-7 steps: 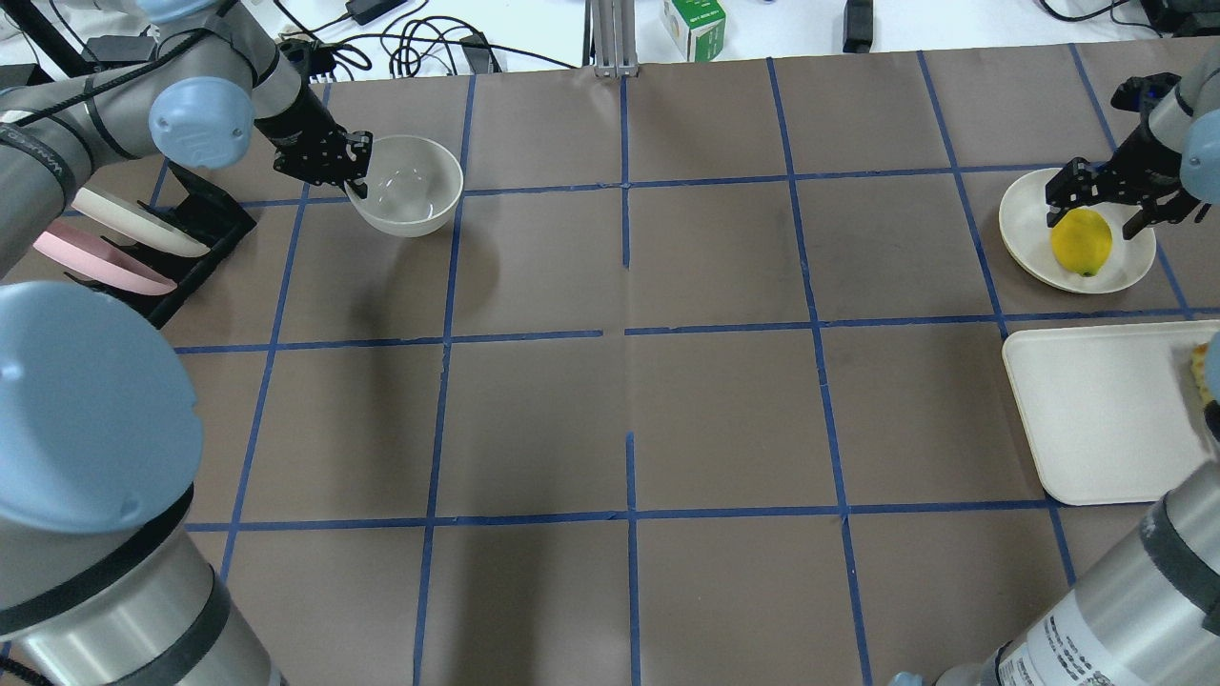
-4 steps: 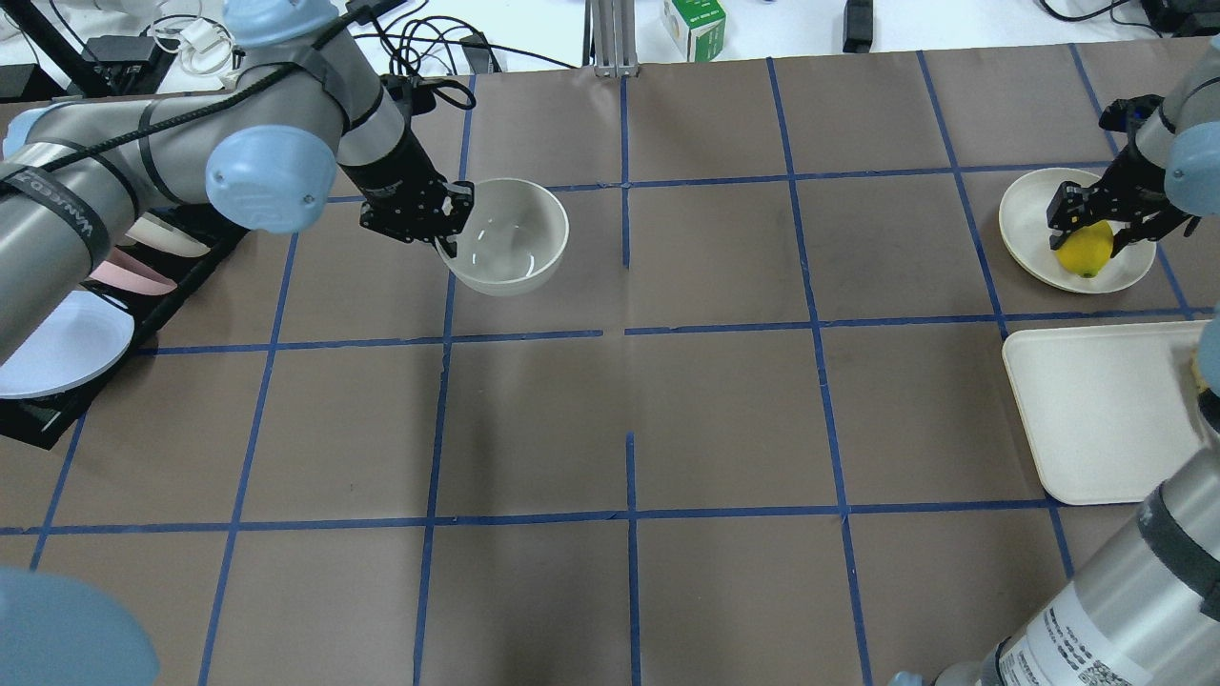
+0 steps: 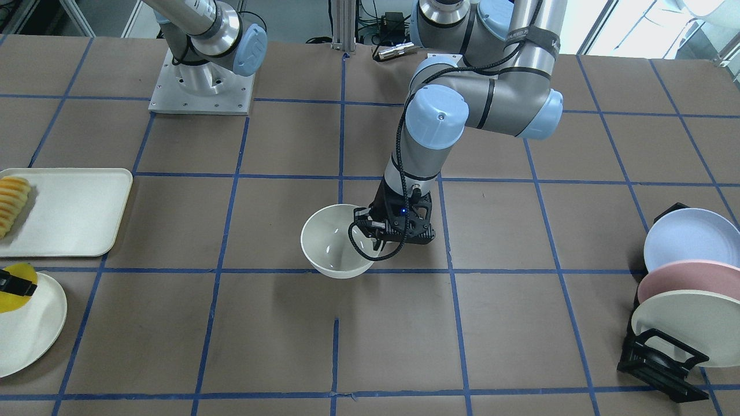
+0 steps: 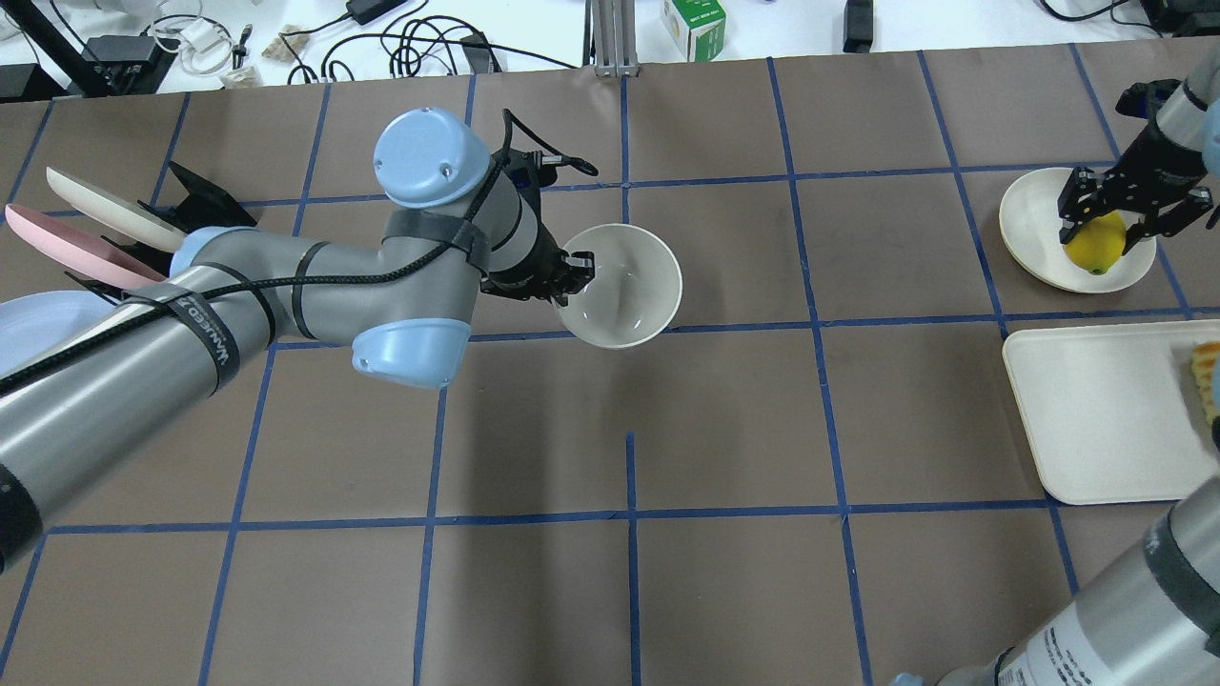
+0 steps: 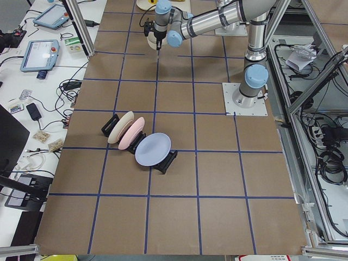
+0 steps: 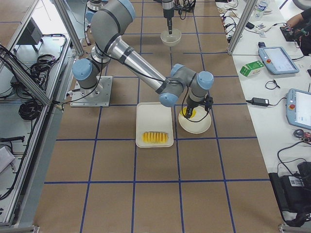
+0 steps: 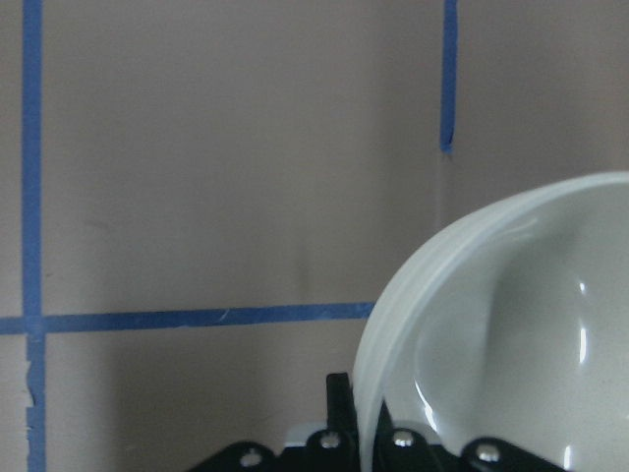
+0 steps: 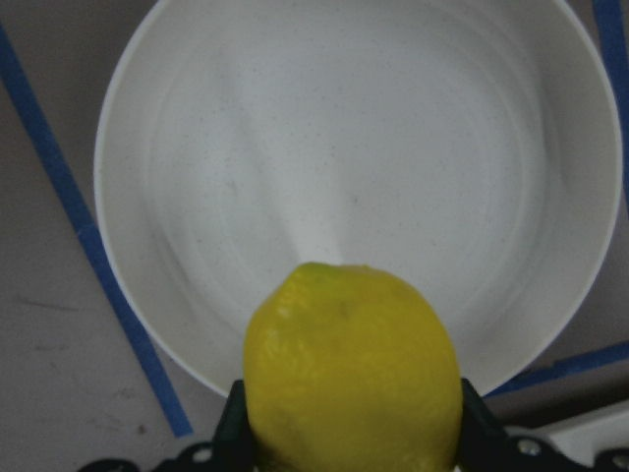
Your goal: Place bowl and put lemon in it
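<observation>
The glossy cream bowl (image 4: 629, 291) hangs near the table's middle, gripped by its rim on the robot's left side. My left gripper (image 4: 570, 273) is shut on that rim, one finger inside and one outside. The bowl also shows in the front view (image 3: 332, 245) and the left wrist view (image 7: 511, 324). I cannot tell whether it touches the table. The yellow lemon (image 4: 1094, 245) sits between the fingers of my right gripper (image 4: 1106, 227), which is shut on it over a cream plate (image 4: 1029, 224). The right wrist view shows the lemon (image 8: 352, 369) held above that plate (image 8: 393, 147).
A black rack with cream, pink and pale blue plates (image 4: 91, 229) stands at the far left, also in the front view (image 3: 682, 289). A cream rectangular tray (image 4: 1096, 410) with a row of yellow-orange slices (image 3: 11, 199) lies at the right, just nearer the robot than the lemon's plate.
My left arm has carried the bowl from beside the rack rightward and toward the robot to the table's middle. My right gripper has closed on the lemon.
</observation>
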